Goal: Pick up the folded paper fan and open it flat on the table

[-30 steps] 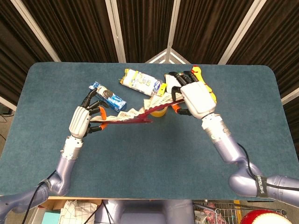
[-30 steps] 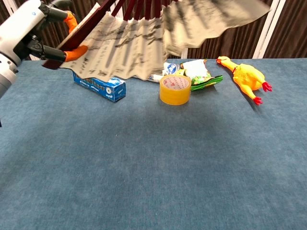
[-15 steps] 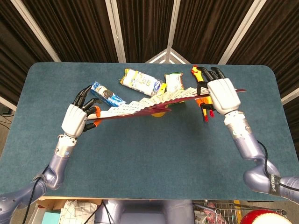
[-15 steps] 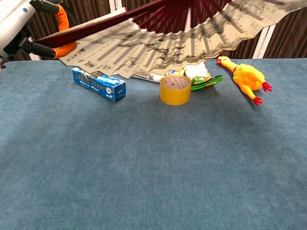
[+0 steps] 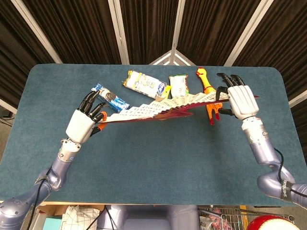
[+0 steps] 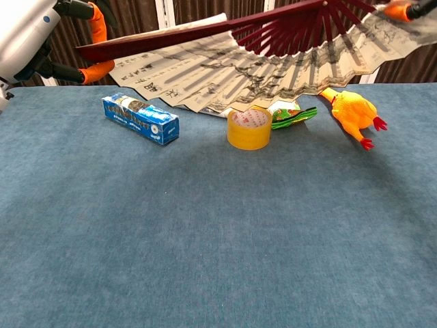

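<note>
Left hand (image 5: 82, 123) holds one end of the paper fan (image 5: 158, 106), with orange fingertips (image 6: 95, 39) pinching the dark red end stick. Right hand (image 5: 240, 98) holds the other end stick, over by the far right side of the table (image 5: 144, 158). Both hands are up in the air, so the fan hangs above the table and does not lie on it.

The fan is spread wide open. Its long way runs left to right across the table, a bit lower on the left. From the chest view, the red sticks meet up high and the printed paper hangs down toward the things below.

Under the fan sit a yellow tape roll (image 6: 250, 128), a blue box (image 6: 140, 118), a green packet (image 6: 292, 116) and a yellow rubber chicken (image 6: 351, 114). A white and yellow packet (image 5: 143, 83) lies farther back.
</note>
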`<state>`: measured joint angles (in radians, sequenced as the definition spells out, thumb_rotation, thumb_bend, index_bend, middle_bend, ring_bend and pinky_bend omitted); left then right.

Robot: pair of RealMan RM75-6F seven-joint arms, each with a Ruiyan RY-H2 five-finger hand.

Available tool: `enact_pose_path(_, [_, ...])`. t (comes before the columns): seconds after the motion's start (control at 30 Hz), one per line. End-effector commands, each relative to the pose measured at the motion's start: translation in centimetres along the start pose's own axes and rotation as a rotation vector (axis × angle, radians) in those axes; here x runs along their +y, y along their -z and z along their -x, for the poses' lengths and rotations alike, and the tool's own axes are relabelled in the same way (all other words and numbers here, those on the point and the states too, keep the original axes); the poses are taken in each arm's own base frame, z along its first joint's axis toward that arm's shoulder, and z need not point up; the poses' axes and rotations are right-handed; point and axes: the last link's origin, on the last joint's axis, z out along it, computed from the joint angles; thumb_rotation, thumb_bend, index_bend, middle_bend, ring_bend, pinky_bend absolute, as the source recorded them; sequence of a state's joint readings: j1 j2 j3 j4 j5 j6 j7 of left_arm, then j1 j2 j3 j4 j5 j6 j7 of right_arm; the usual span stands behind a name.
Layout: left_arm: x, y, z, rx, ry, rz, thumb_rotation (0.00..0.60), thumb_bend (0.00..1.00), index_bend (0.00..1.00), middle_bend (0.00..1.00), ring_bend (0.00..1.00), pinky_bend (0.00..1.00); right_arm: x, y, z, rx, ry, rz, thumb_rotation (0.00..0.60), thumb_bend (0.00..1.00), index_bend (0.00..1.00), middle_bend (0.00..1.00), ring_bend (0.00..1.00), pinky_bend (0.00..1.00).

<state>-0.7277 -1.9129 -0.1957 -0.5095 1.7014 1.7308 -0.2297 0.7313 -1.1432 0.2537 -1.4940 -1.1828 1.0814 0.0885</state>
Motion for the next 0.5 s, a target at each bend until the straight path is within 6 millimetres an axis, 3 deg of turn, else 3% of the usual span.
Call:
enact_pose_path(0.03, [0.4,-0.1,0.1,0.015,-0.012,0.013,0.600,0.41,0.63,0.35,0.03,0.15,0.6,0.3,0.4,-0.005,0.006,0.004,0.600,0.51,0.80,0.17,0.24,0.13])
enact_pose_path(0.13, [0.4,0.0,-0.1,0.030,-0.026,0.013,0.600,0.42,0.53,0.31,0.03,0.14,1.0,0.7,0.8,-0.017,0.030,0.004,0.600,0.51,0.70,0.17,0.23,0.13])
enact_pose_path(0.2, [0.4,0.1,-0.1,0.041,-0.032,0.004,0.600,0.43,0.35,0.23,0.02,0.14,1.4,1.0,1.1,-0.048,0.046,0.009,0.600,0.51,0.55,0.16,0.21,0.13])
enact_pose_path(0.3, [0.4,0.3,-0.2,0.033,-0.014,0.011,0.600,0.43,0.09,0.05,0.00,0.10,1.8,1.6,1.6,-0.155,0.057,0.029,0.600,0.51,0.30,0.13,0.17,0.12])
enact_pose_path(0.4, [0.4,0.4,-0.5,0.030,0.042,0.033,0.600,0.43,0.01,0.00,0.00,0.09,2.1,2.1,1.6,-0.241,0.105,0.037,0.600,0.51,0.08,0.11,0.15,0.11])
enact_pose_path(0.5, [0.3,0.2,-1.1,0.054,0.114,0.027,0.600,0.43,0.00,0.00,0.00,0.09,2.2,2.3,1.5,-0.294,0.185,0.029,0.600,0.51,0.00,0.10,0.15,0.10])
